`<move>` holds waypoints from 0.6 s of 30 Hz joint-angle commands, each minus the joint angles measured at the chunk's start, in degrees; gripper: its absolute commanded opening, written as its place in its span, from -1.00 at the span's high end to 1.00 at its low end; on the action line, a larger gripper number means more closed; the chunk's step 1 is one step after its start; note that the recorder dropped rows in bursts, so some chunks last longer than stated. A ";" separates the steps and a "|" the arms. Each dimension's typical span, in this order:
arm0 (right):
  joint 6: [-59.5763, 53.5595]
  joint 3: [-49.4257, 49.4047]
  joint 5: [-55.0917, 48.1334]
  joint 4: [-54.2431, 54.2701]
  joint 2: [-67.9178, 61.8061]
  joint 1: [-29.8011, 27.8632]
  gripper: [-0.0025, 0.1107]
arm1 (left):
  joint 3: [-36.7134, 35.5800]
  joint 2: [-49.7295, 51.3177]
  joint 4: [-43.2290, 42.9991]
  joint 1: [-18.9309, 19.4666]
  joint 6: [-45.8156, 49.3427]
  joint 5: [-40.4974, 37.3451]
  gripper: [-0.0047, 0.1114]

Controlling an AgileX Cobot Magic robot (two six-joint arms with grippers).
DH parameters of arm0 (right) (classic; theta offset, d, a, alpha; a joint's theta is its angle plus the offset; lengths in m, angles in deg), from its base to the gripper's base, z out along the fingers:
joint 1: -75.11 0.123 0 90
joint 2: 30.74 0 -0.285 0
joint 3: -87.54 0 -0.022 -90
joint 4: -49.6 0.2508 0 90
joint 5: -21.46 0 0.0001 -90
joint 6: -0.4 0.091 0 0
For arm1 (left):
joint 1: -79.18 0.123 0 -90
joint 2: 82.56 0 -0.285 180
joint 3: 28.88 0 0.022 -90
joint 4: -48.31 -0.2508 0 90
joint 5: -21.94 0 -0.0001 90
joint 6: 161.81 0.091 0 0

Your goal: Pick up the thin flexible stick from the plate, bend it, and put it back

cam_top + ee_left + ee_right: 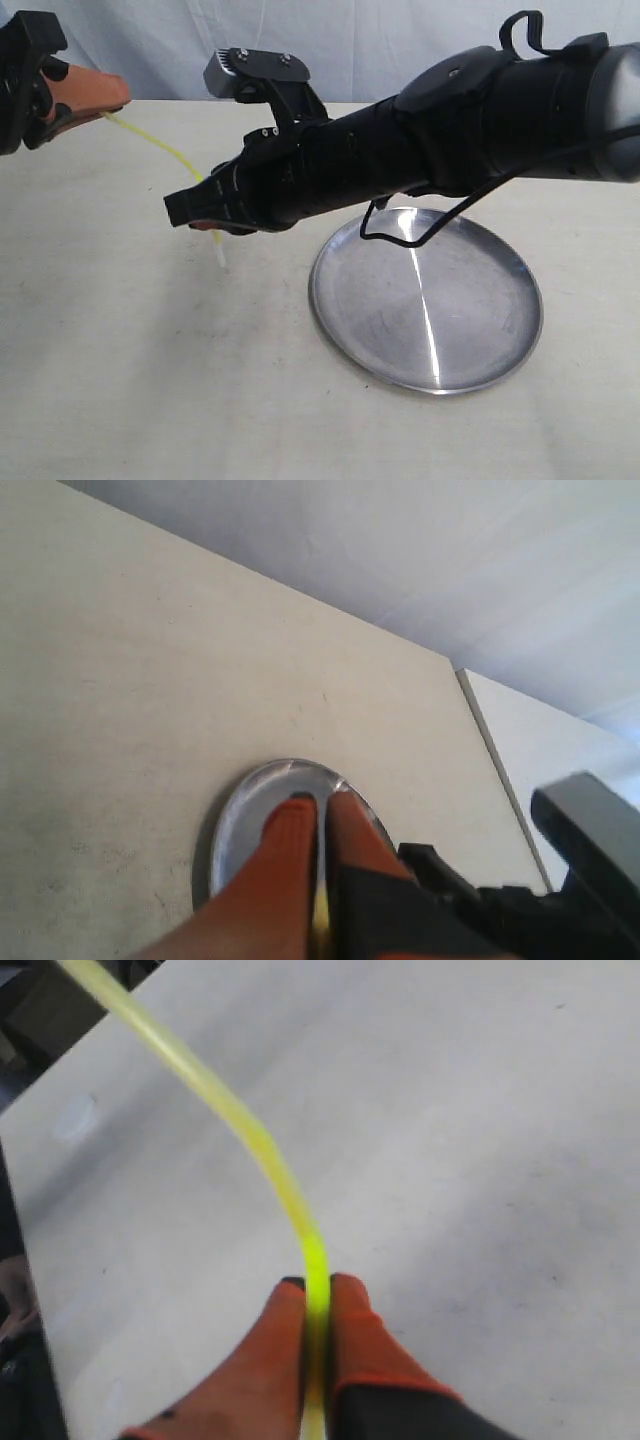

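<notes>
Thin flexible stick (160, 143) bows between left hand (114, 102) and right hand (204, 224) — both gripping it.

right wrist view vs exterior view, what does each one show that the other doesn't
Only the right wrist view: the right gripper close up, shut on the thin flexible stick, which curves away from it. Only the exterior view: the plate, with the stick off it, the left gripper holding the stick's other end, and the pale tip hanging below the right gripper. Both: the bowed stick above the table.
</notes>
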 commanded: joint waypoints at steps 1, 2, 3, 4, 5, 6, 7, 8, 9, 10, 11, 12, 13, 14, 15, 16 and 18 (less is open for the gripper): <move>-1.99 1.60 1.46 8.26 1.65 -0.11 0.96 | -1.13 0.51 -5.69 -2.94 0.23 -4.38 0.92; -2.04 1.60 1.62 8.57 1.65 -0.11 0.96 | -1.13 0.51 -5.69 -2.94 0.23 -4.38 0.92; -2.17 1.60 1.66 9.01 1.65 -0.11 0.96 | -1.13 0.51 -5.80 -2.94 0.23 -4.38 0.92; -2.49 1.60 1.66 9.38 1.65 -0.11 0.96 | -1.13 0.51 -5.94 -2.94 0.23 -4.38 0.92; -2.96 1.60 1.66 9.89 1.65 -0.11 0.96 | -1.13 0.51 -6.04 -2.94 0.23 -4.38 0.92; -3.70 1.60 1.66 10.54 1.65 -0.11 0.96 | -1.13 0.51 -6.17 -2.94 0.23 -4.35 0.92; -3.93 1.60 1.66 11.00 1.65 -0.11 0.96 | -1.13 0.51 -6.16 -2.94 0.23 -4.35 0.92; -4.50 1.60 1.66 11.71 1.65 -0.11 0.96 | -1.13 0.51 -6.29 -2.94 0.23 -4.24 0.92; -4.72 1.60 1.66 12.10 1.65 -0.11 0.96 | -1.13 0.51 -6.28 -2.94 0.23 -4.10 0.92; -4.86 1.60 1.66 12.51 1.65 -0.11 0.96 | -1.13 0.51 -6.28 -2.94 0.23 -3.97 0.92; -5.48 1.60 1.66 13.15 1.65 -0.11 0.96 | -1.13 0.51 -6.28 -2.94 0.23 -3.97 0.92; -6.19 1.60 1.66 13.78 1.65 -0.11 0.96 | -1.13 0.51 -6.28 -2.94 0.23 -3.97 0.92; -6.46 1.60 1.51 14.25 1.65 -0.11 0.96 | -1.13 0.51 -6.28 -2.94 0.23 -3.97 0.92; -7.29 1.60 1.42 15.43 1.65 -0.11 0.96 | -1.13 0.51 -6.28 -2.94 0.23 -3.97 0.92; -8.03 1.60 1.27 16.12 1.65 -0.11 0.96 | -1.13 0.51 -6.39 -2.94 0.23 -3.76 0.92; -8.66 1.60 1.27 16.62 1.65 -0.11 0.96 | -1.13 0.51 -6.42 -2.94 0.23 -3.77 0.92; -9.24 1.60 1.27 17.53 1.65 -0.11 0.96 | -1.13 0.51 -6.53 -2.94 0.23 -3.77 0.92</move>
